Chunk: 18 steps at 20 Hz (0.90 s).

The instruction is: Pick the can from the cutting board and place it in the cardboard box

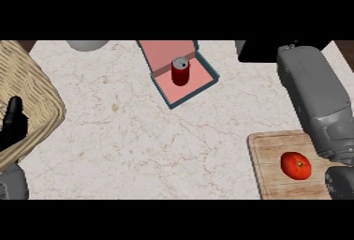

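The red can [180, 72] with a grey top stands upright inside the box [206, 83], which has a pink floor and teal walls, at the top middle of the counter. My right forearm runs from the lower right corner up the right side. A black object [259, 51] shows at the top edge, right of the box and apart from the can, partly cut off by the view's edge. The wooden cutting board [269, 159] lies at the lower right with no can on it. My left hand [14, 123] rests open at the left edge, fingers up.
A red tomato [296, 165] lies on the cutting board, close beside my right forearm. A wicker basket [38, 93] fills the left side under my left hand. A grey rounded object [87, 45] shows at the top edge, left of the box.
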Each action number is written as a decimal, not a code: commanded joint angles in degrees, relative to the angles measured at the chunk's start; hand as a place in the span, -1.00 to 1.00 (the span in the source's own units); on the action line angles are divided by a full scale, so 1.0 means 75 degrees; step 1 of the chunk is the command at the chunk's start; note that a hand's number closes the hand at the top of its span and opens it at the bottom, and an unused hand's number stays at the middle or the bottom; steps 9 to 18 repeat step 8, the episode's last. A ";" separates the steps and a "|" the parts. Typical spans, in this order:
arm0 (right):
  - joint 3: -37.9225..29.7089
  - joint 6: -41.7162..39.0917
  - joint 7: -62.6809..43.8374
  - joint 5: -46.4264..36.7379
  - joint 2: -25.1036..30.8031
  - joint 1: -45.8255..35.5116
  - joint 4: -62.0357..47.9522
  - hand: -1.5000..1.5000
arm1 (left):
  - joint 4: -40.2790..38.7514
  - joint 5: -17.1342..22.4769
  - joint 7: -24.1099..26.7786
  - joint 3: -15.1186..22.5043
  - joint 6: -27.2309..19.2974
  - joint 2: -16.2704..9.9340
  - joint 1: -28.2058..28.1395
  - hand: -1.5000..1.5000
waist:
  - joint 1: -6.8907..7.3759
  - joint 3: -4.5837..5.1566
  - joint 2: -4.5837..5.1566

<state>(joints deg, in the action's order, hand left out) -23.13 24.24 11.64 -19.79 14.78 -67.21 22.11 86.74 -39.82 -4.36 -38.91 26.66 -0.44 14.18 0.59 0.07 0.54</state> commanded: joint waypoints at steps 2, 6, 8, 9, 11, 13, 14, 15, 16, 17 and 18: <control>-0.0070 -0.0853 0.0308 0.0151 0.0873 0.0555 0.0137 -1.00 | -0.0287 -0.0039 0.1058 0.0124 -0.1310 0.0056 -0.0419 0.00 | -0.0057 -0.0004 -0.0024; 0.0142 -0.1831 0.0207 0.0238 0.1129 0.1311 0.0647 -1.00 | -0.0103 -0.0089 0.0506 0.0121 -0.1360 0.0055 -0.0130 0.00 | -0.0232 -0.0004 -0.0111; 0.0227 -0.2369 0.0208 0.0269 0.1448 0.1530 0.0893 -1.00 | -0.0129 -0.0005 0.0722 0.0082 -0.1380 0.0056 -0.0301 0.00 | -0.0239 -0.0002 -0.0119; 0.0227 -0.2369 0.0208 0.0269 0.1448 0.1530 0.0893 -1.00 | -0.0129 -0.0005 0.0722 0.0082 -0.1380 0.0056 -0.0301 0.00 | -0.0239 -0.0002 -0.0119; 0.0227 -0.2369 0.0208 0.0269 0.1448 0.1530 0.0893 -1.00 | -0.0129 -0.0005 0.0722 0.0082 -0.1380 0.0056 -0.0301 0.00 | -0.0239 -0.0002 -0.0119; 0.0227 -0.2369 0.0208 0.0269 0.1448 0.1530 0.0893 -1.00 | -0.0129 -0.0005 0.0722 0.0082 -0.1380 0.0056 -0.0301 0.00 | -0.0239 -0.0002 -0.0119; 0.0227 -0.2369 0.0208 0.0269 0.1448 0.1530 0.0893 -1.00 | -0.0129 -0.0005 0.0722 0.0082 -0.1380 0.0056 -0.0301 0.00 | -0.0239 -0.0002 -0.0119; 0.0227 -0.2369 0.0208 0.0269 0.1448 0.1530 0.0893 -1.00 | -0.0129 -0.0005 0.0722 0.0082 -0.1380 0.0056 -0.0301 0.00 | -0.0239 -0.0002 -0.0119; 0.0227 -0.2369 0.0208 0.0269 0.1448 0.1530 0.0893 -1.00 | -0.0129 -0.0005 0.0722 0.0082 -0.1380 0.0056 -0.0301 0.00 | -0.0239 -0.0002 -0.0119; 0.0227 -0.2369 0.0208 0.0269 0.1448 0.1530 0.0893 -1.00 | -0.0129 -0.0005 0.0722 0.0082 -0.1380 0.0056 -0.0301 0.00 | -0.0239 -0.0002 -0.0119; 0.0227 -0.2369 0.0208 0.0269 0.1448 0.1530 0.0893 -1.00 | -0.0129 -0.0005 0.0722 0.0082 -0.1380 0.0056 -0.0301 0.00 | -0.0239 -0.0002 -0.0119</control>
